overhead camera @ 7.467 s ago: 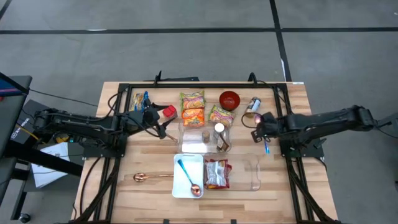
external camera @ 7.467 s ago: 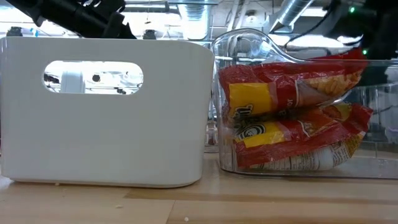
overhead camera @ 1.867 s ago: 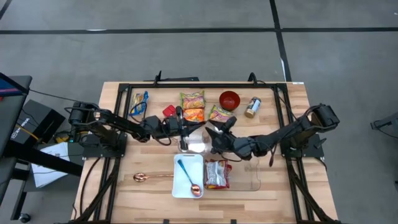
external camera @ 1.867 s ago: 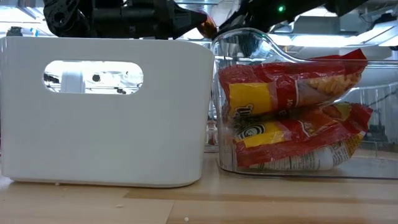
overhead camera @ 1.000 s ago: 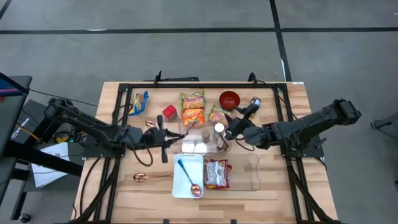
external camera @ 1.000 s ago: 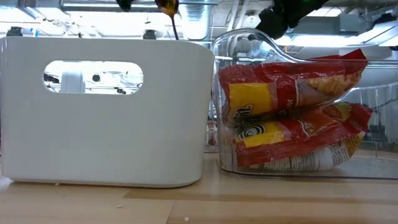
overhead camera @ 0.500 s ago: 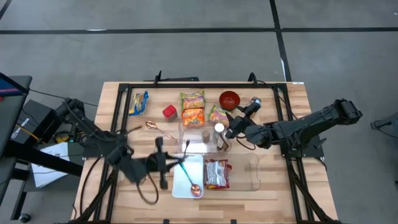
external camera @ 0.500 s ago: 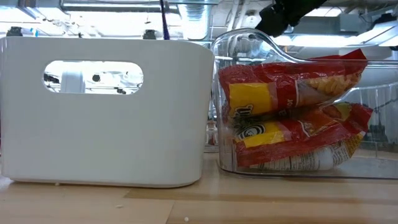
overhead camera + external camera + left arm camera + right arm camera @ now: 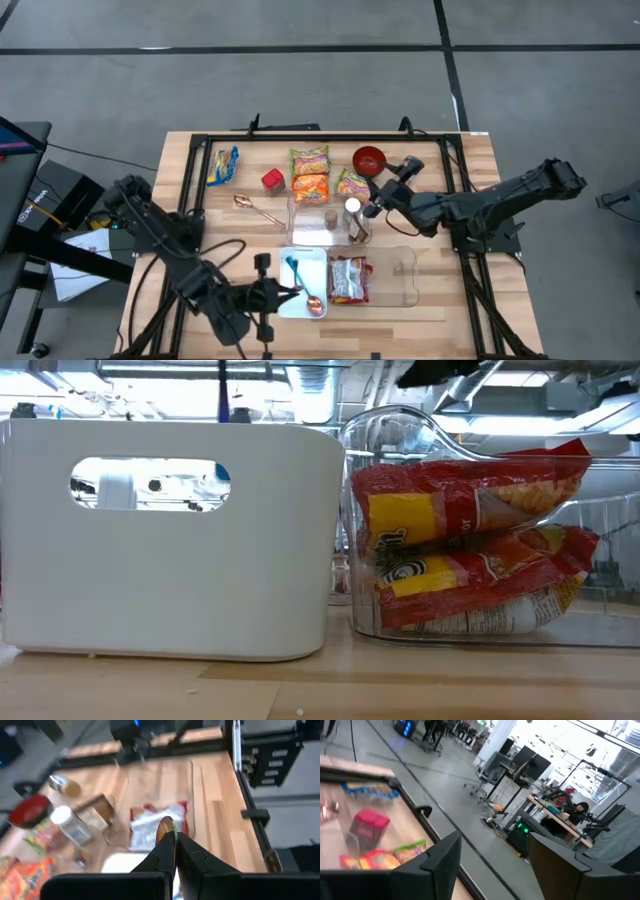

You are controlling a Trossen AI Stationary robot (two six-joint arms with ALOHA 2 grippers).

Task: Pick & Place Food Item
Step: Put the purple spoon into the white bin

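A red snack bag (image 9: 348, 278) lies in the clear bin (image 9: 400, 285) near the table's front. Left of it stands the white bin (image 9: 300, 255), which holds a blue-handled spoon (image 9: 296, 272) with a copper bowl (image 9: 166, 826). My left gripper (image 9: 291, 290) hovers shut at the white bin's left side, pointing right over the spoon with another spoon between its fingers (image 9: 175, 836). My right gripper (image 9: 371, 208) is open and empty (image 9: 492, 865), beside the white-capped shaker (image 9: 352, 207). Noodle packs (image 9: 310, 173) lie at the back.
A copper spoon (image 9: 256, 209) lies left of a clear cup (image 9: 310, 218). A red bowl (image 9: 369, 158), a small red box (image 9: 271, 179) and a blue-and-yellow packet (image 9: 222, 165) sit along the back. In the low view the white bin (image 9: 170, 540) and the bagged clear bin (image 9: 470, 550) fill the foreground.
My left gripper has swung from beside the copper spoon toward the table's near edge and now points right at the white bin, having shut. The copper spoon stays on the table left of the clear cup. My right gripper has risen a lot.
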